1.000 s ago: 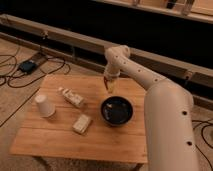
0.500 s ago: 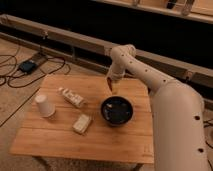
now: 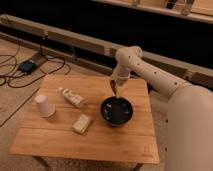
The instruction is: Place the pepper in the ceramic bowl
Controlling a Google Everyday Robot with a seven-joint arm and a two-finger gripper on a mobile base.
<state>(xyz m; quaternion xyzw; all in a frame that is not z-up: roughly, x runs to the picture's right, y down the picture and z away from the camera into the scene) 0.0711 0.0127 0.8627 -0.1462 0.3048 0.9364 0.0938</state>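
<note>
The black ceramic bowl [image 3: 117, 111] stands on the wooden table [image 3: 60, 140], right of the middle. My gripper [image 3: 114, 85] hangs from the white arm just above the bowl's far rim. It is shut on a small reddish-brown pepper [image 3: 114, 90], which points down toward the rim. The inside of the bowl looks dark, and I cannot make out anything in it.
A white paper cup [image 3: 45, 105] stands upside down at the table's left. A pale wrapped packet [image 3: 72, 97] lies left of the bowl, and a small pale block [image 3: 82, 123] lies nearer the front. Cables and a dark box [image 3: 27, 65] lie on the floor at the left.
The gripper with the pepper has moved a little to the right, closer to above the bowl's far rim. Nothing on the table has moved.
</note>
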